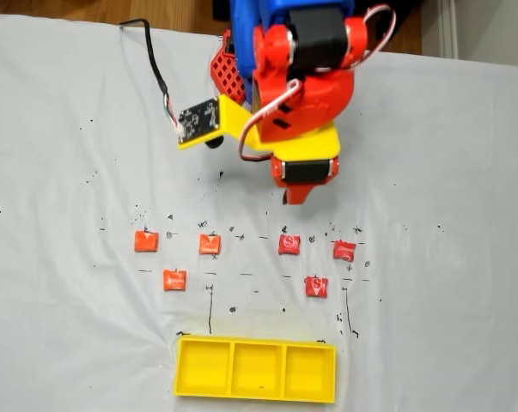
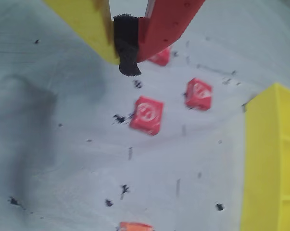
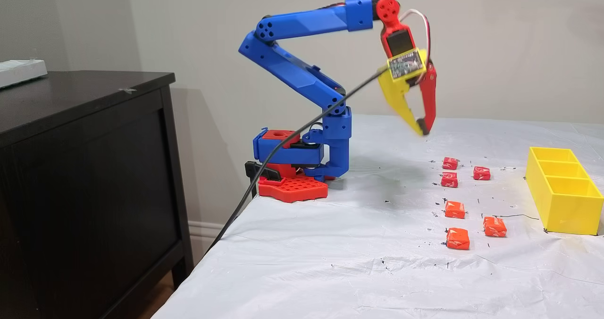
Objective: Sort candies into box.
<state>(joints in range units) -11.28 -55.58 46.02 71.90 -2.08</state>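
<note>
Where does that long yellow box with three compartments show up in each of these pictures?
Fixed view from above: the yellow box lies at the bottom centre, below the candies.
Wrist view: the box runs along the right edge.
Fixed view from the side: the box sits at the far right.
Shared landmark: the red candies lie between the box and the claw.

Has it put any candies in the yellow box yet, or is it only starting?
Only starting. The box has all three compartments empty. The six candies all lie on the white sheet. The gripper hangs closed in the air above them, holding nothing. All six are left to sort.
</note>
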